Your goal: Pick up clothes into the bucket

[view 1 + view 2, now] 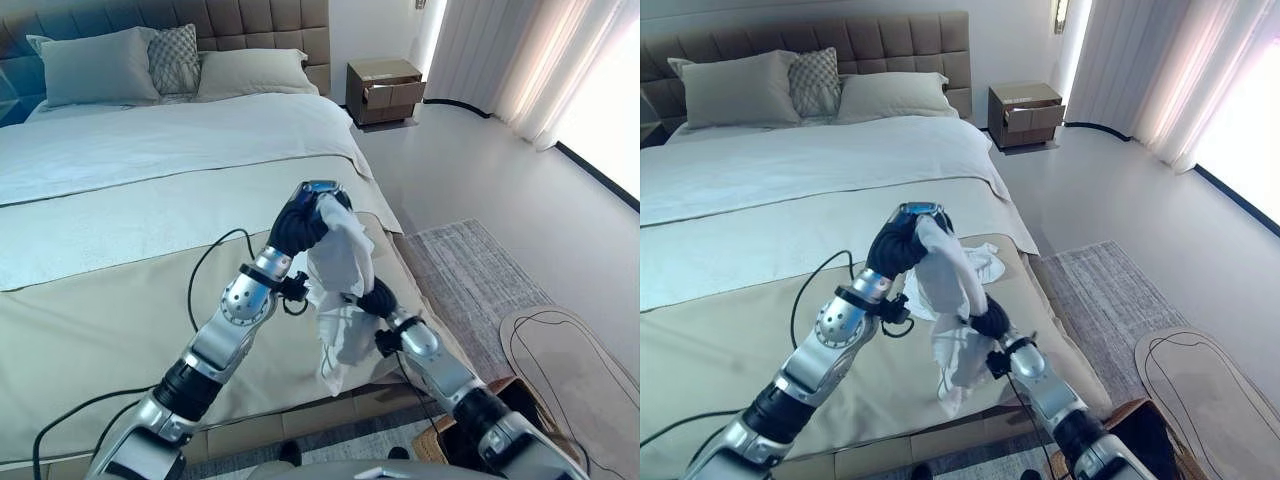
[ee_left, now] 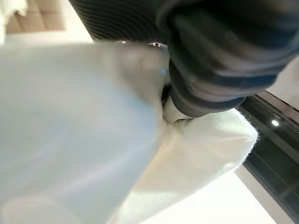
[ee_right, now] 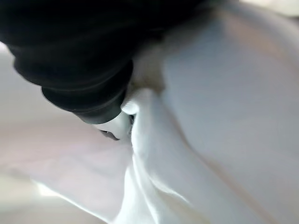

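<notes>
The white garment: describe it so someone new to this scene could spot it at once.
Start at the big bed with its beige cover, then go to its near right corner. There the white garment hangs in the air between the left hand above and the right hand below. Unlike the flat bedding, it is crumpled and off the bed.

Below me the bed (image 1: 120, 300) — beige cover near, white sheet behind, 3 pillows (image 1: 95, 65) at the headboard, and a white cloth (image 1: 985, 265) lying by its edge.
</notes>
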### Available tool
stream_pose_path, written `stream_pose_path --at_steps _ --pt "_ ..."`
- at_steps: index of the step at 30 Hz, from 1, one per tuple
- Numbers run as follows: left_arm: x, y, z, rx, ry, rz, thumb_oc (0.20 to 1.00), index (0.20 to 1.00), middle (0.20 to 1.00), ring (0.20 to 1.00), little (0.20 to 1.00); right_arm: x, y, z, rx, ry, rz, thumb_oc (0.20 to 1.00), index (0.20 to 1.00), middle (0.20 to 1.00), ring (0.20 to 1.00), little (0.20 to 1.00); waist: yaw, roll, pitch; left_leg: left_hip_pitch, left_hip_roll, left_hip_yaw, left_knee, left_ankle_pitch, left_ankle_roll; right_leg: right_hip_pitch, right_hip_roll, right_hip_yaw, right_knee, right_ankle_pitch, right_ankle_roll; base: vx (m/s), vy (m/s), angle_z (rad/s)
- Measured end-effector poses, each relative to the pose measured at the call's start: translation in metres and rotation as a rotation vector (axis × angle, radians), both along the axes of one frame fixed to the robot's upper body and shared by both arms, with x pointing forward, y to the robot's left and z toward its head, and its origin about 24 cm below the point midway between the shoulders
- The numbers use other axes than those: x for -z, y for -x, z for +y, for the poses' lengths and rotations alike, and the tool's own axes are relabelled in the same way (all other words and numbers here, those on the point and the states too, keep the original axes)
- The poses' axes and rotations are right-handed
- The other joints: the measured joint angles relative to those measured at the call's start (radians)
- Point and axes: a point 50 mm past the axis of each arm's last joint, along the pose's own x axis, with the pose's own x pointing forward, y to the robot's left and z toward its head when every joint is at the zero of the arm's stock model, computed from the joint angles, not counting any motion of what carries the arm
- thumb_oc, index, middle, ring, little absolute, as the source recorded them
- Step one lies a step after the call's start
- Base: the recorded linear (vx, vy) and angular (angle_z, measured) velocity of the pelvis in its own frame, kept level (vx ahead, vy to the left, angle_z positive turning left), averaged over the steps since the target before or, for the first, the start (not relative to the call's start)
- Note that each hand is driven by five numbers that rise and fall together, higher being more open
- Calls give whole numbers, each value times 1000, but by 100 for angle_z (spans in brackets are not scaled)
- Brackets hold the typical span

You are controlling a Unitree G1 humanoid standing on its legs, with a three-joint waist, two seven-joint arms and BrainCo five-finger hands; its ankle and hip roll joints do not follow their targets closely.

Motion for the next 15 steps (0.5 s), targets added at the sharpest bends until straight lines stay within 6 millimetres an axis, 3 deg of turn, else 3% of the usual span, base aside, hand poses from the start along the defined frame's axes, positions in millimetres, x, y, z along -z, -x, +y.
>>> stream_pose_path --at_steps 7,12,13,14,15 --pt "56 10 17 -93 -38 206 200 200 200 200 200 8 11 -43 200 -32 12 200 200 200 200 200 0 -2 -2 16 2 9 -10 0 0 4 1 12 0 -2 2 -9 18 -5" --pt "96 20 22 -149 -130 320 200 200 200 200 200 6 20 -54 267 -56 -14 200 200 200 200 200 -2 -5 -4 20 1 24 -18 0 1 -3 1 24 0 -4 5 -18 23 -6" --pt "101 20 21 -154 -135 337 950 950 950 950 950 7 21 -54 272 -57 -12 200 200 200 200 200 0 -4 -4 21 1 26 -19 -1 1 -3 0 27 0 -5 6 -11 15 -6" --pt "105 22 20 -156 -142 354 1000 1000 1000 1000 1000 7 22 -55 279 -57 -10 200 200 200 200 200 -5 -7 -3 21 1 28 -20 -1 1 -6 1 29 0 -5 6 -20 20 -7" --pt "111 22 20 -159 -146 372 1000 1000 1000 1000 1000 8 24 -57 295 -56 -9 200 200 200 200 200 -1 -7 -4 21 1 29 -21 -1 1 -7 1 32 0 -5 6 -20 18 -7"
